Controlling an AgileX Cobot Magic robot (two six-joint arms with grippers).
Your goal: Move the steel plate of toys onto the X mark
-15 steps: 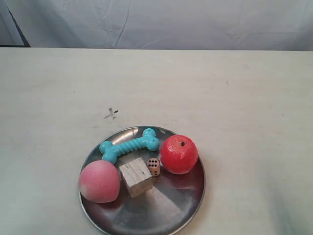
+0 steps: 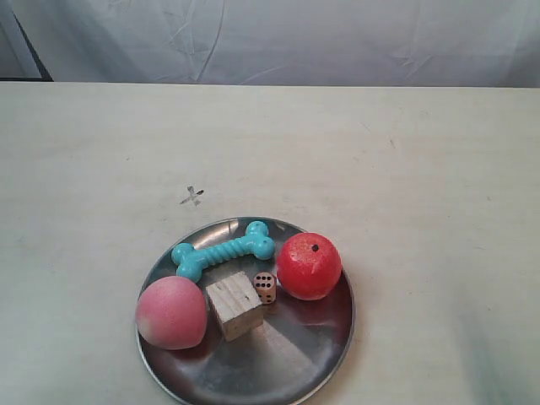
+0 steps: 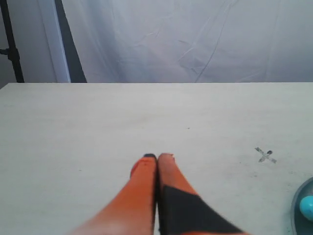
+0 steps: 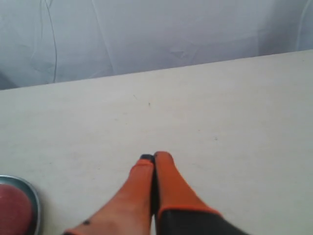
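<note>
Steel plate (image 2: 291,361) | near X mark (image 2: 192,197), apart | both jaws closed

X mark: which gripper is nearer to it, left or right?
Left, probably. The left gripper, shut, has the X mark in its view, ahead of it. The right gripper sees only the steel plate's rim and the red ball.

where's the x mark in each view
Exterior view: the X mark lies on the table just past the steel plate rim, on the teal bone side.
Left wrist view: it sits near the plate's rim, clear of the left gripper.
Right wrist view: not in it.
Shared landmark: the steel plate's rim.
</note>
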